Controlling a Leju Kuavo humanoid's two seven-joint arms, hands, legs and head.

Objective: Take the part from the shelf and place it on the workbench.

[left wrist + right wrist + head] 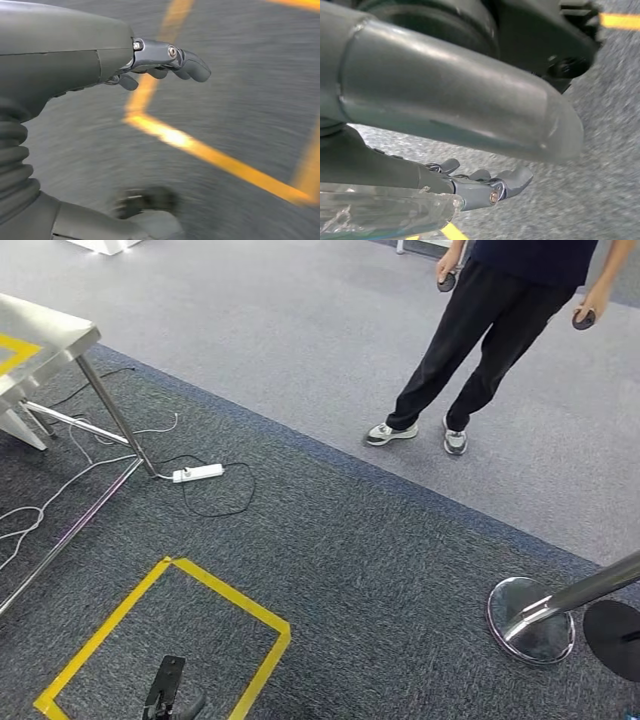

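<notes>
My left hand (pixel 166 60) hangs over grey carpet with its fingers stretched out, the thumb apart and nothing in it; its dark fingertips (pixel 170 695) poke in at the bottom of the head view. My right hand (pixel 486 187) also hangs over the carpet, fingers extended and the thick thumb (pixel 463 105) well apart from them. A clear, glassy thing (pixel 384 212) lies along the fingers' outer side; I cannot tell whether the hand holds it. A metal table (pixel 45 340) with yellow tape on its top stands at the far left. Both wrist views are blurred.
A yellow tape square (pixel 173 640) marks the carpet just ahead. A white power strip (pixel 198 473) and cables lie by the table leg. A person (pixel 490 330) stands at the back right holding two controllers. A chrome post base (pixel 528 620) sits at the right.
</notes>
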